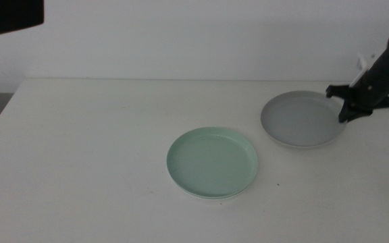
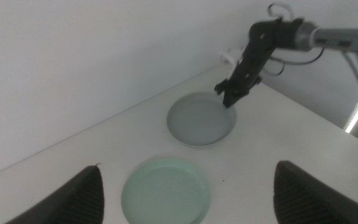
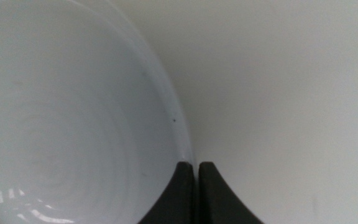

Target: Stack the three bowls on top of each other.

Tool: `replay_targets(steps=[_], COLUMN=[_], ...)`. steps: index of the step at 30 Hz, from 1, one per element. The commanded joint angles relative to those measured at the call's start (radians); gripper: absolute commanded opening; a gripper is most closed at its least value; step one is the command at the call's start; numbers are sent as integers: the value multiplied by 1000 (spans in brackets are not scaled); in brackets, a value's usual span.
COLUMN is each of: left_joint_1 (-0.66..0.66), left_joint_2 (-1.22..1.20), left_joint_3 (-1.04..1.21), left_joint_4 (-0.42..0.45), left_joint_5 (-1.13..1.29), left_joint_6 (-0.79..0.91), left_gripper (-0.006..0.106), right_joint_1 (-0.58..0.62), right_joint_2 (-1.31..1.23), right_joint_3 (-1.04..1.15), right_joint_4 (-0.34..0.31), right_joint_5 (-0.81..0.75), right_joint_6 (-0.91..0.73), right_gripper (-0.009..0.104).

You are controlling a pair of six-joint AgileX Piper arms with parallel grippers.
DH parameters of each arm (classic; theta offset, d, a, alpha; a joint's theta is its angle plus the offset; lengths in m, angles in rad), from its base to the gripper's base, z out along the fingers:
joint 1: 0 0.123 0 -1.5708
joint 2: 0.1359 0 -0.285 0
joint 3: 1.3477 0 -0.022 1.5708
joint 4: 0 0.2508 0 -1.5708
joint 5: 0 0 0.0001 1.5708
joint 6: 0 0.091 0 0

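Observation:
A mint green bowl (image 1: 212, 163) (image 2: 166, 191) lies flat in the middle of the table. To its right and further back sits a grey bowl (image 1: 301, 119) (image 2: 201, 118) (image 3: 61, 124). My right gripper (image 1: 347, 115) (image 2: 229, 99) (image 3: 196, 167) reaches down onto that bowl's far right rim, jaws shut on the edge. A pale edge shows under the grey bowl's near side; I cannot make out a separate white bowl. My left gripper (image 2: 186, 167) hangs open high above the table well away from the green bowl, holding nothing, and is out of the middle view.
The white table (image 1: 80, 155) stands against a white wall. A dark object (image 1: 9, 17) fills the top left corner of the middle view. A cable (image 2: 278, 11) loops off the right arm.

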Motion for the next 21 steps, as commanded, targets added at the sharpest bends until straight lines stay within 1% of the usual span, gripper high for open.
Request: replay_targets(steps=[1,6,8,14,18,21], left_joint_1=[5,5,5,5,5,5], left_joint_2=[-1,-1,-1,-1,-1,-1], left_joint_3=[5,5,5,5,5,5], left_joint_4=[-1,-1,-1,-1,-1,-1], left_joint_5=[-13,-13,-13,-13,-13,-13], left_joint_6=[1,1,1,1,1,1], left_gripper=[94,94,94,94,94,94], right_joint_1=[-1,21,44,177,269,313], right_joint_2=[-102,-302,-341,-356,-337,-317], right_joint_3=[31,195,246,307,315,315], right_joint_4=[11,174,215,221,195,193], right_joint_5=[18,-67,-67,-68,-95,-124], right_joint_6=[-46,-92,-103,-104,-94,-88], right_gripper=[-2,-2,-2,-2,-2,-2])
